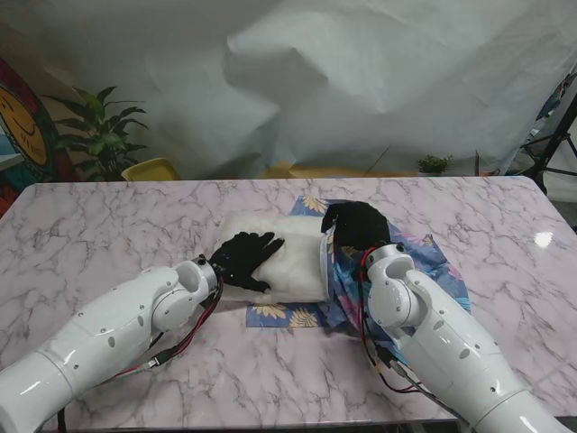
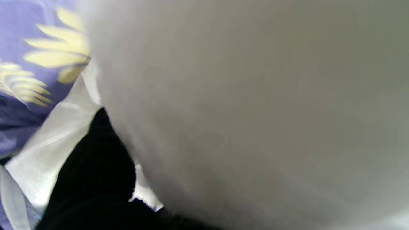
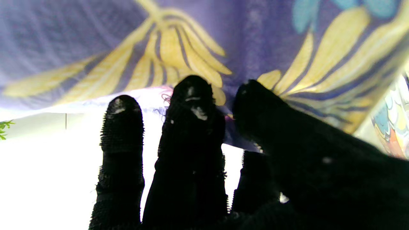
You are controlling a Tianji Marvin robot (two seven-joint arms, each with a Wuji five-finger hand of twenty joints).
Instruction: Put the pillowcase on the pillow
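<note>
Pillow (image 1: 275, 262): a white, soft, light cushion is seen lying on the marble surface (image 1: 108, 225), its right end already inside the case mouth; it is judged to squash and spring back when pressed.
Pillowcase (image 1: 424, 262): thin purple floral cloth is spread to the right of the pillow, limp and judged likely to bunch; it is best taken at the open hem.
Left hand (image 1: 248, 260): it is laid flat on the pillow top, fingers spread, nothing gripped.
Right hand (image 1: 359, 225): it is raised at the case mouth; in the wrist view the fingers (image 3: 191, 105) touch the cloth, but a grip cannot be told.
</note>
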